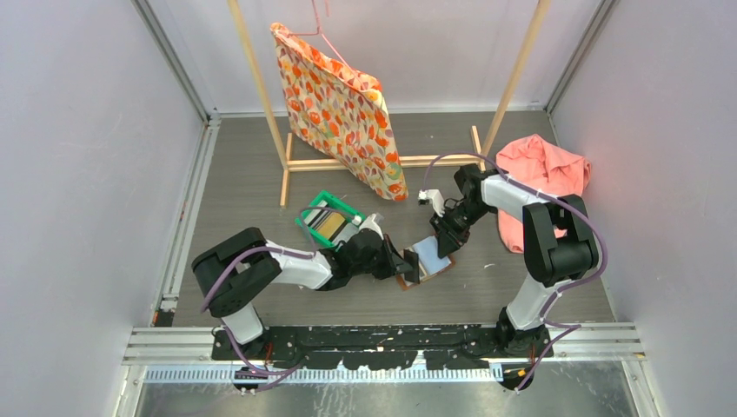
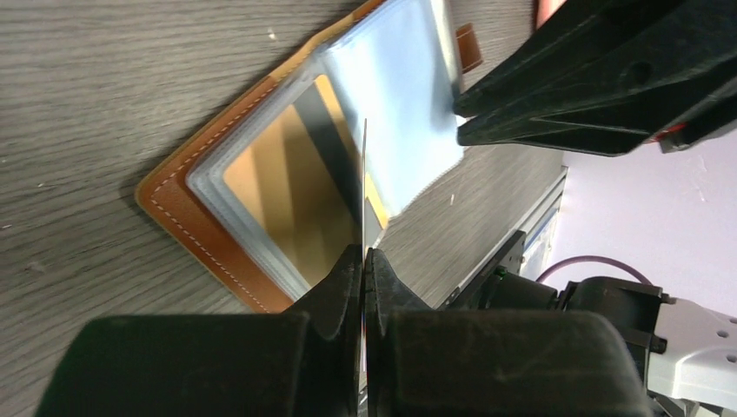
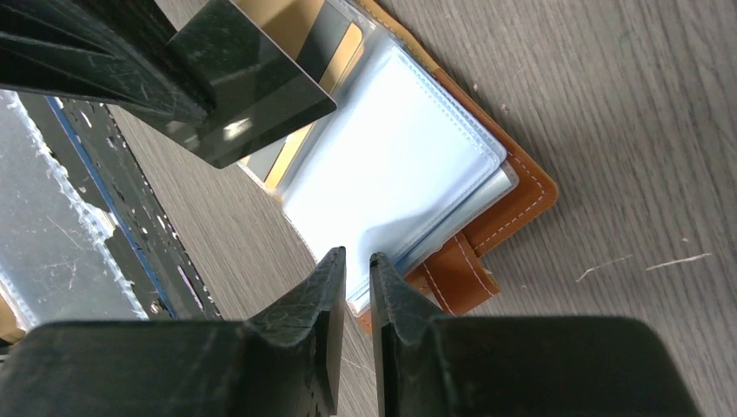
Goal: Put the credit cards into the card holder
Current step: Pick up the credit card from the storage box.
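The card holder [image 1: 432,260] lies open on the table, brown leather [image 2: 187,217] outside and clear sleeves [image 3: 391,148] inside. A gold card [image 2: 278,191] sits in one sleeve. My left gripper [image 2: 363,256] is shut on a black credit card [image 3: 252,95]. That card stands edge-on [image 2: 364,191] over the holder's middle, its far edge clear above the sleeves. My right gripper [image 3: 356,258] has its jaws a narrow gap apart. Its tips are at the sleeves' corner by the snap strap [image 3: 456,278]. The sleeves' edge shows inside the gap.
A green bin [image 1: 306,218] with more cards [image 1: 330,224] stands behind my left arm. Further back are a wooden rack [image 1: 348,162] with a flowered bag [image 1: 343,104] hanging on it. A pink cloth [image 1: 543,174] lies at the right, by the right arm.
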You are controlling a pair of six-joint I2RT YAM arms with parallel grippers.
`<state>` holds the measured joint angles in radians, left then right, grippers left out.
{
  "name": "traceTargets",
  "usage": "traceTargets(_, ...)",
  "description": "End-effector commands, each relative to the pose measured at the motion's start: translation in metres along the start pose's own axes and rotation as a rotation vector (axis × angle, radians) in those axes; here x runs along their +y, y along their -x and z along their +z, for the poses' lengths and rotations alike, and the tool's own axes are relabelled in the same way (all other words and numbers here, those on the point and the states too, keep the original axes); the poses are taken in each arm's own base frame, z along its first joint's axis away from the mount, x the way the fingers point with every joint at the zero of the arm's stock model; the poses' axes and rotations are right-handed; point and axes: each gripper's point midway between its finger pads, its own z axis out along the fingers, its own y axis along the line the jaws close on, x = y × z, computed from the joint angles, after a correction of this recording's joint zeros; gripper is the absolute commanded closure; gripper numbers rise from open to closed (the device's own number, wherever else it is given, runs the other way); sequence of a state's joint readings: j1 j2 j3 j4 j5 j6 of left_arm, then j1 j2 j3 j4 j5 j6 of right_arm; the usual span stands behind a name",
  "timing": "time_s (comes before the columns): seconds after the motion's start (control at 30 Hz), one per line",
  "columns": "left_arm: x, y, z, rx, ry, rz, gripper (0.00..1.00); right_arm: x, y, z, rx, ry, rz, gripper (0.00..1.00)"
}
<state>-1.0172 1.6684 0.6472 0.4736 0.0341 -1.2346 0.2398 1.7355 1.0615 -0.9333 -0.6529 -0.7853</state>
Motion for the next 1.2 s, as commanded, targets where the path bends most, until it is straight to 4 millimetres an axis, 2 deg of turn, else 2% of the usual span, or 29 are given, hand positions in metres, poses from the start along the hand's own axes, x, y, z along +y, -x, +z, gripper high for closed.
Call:
traceTargets(0.0, -0.004, 0.003, 0.006, -0.024, -0.004, -0.032, 0.99, -0.008, 0.011, -0.004, -0.018, -0.027, -0.009, 0.78)
traceTargets(0.5, -0.001, 0.001, 0.017, -0.028, -0.017, -0.125, 0.97, -0.007, 0.011, -0.004, -0.016, -0.024, -0.006, 0.78)
traceTargets(0.93, 0.022, 0.014, 0.015, -0.128, 0.052, -0.185, 0.95, -0.004, 0.012, -0.005, -0.023, -0.017, -0.01, 0.78)
traceTargets(1.17, 0.023, 0.014, 0.023, -0.144, 0.04, -0.217, 0.95, -0.003, 0.013, -0.006, -0.028, -0.017, -0.015, 0.78)
